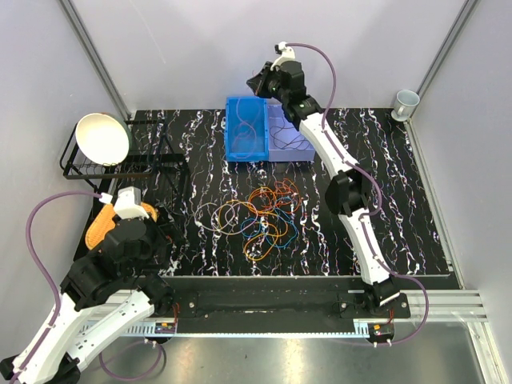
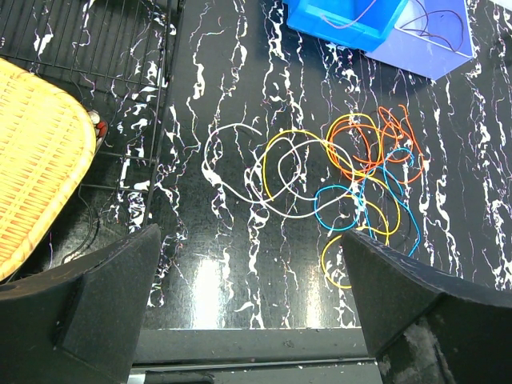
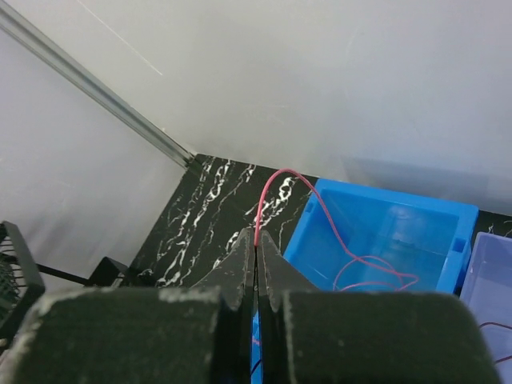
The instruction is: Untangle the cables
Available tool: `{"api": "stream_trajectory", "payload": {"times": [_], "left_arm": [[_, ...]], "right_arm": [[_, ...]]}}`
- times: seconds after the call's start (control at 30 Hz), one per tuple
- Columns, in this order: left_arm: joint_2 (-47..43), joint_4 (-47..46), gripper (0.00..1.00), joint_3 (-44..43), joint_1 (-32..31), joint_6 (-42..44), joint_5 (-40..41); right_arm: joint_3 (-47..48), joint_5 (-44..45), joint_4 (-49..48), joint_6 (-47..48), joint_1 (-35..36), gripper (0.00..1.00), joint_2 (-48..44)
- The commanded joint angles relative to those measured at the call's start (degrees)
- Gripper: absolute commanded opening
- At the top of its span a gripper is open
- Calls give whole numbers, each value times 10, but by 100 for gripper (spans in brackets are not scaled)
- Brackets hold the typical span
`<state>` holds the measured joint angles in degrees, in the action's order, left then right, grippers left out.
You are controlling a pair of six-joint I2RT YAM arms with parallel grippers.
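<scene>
A tangle of thin, mostly orange cables lies mid-table on the black marbled tabletop. Beyond it a blue plastic bin touches a pale lilac bin on its right.

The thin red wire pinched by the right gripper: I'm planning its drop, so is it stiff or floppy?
Probably floppy yet slightly springy: the thin red wire arches from the shut right gripper, then droops into the blue plastic bin. Likely very light, being so thin.

White links, black joints and thick purple hoses.
</scene>
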<state>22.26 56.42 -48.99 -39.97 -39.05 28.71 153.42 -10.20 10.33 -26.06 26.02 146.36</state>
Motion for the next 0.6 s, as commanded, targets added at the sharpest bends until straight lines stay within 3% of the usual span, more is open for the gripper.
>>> {"api": "stream_trajectory", "payload": {"times": [0.0, 0.57], "left_arm": [[10, -27, 98, 5, 5, 8, -6], [16, -32, 98, 6, 15, 12, -12]], "right_arm": [[24, 7, -36, 27, 0, 0, 15], [35, 13, -93, 29, 0, 0, 2]]}}
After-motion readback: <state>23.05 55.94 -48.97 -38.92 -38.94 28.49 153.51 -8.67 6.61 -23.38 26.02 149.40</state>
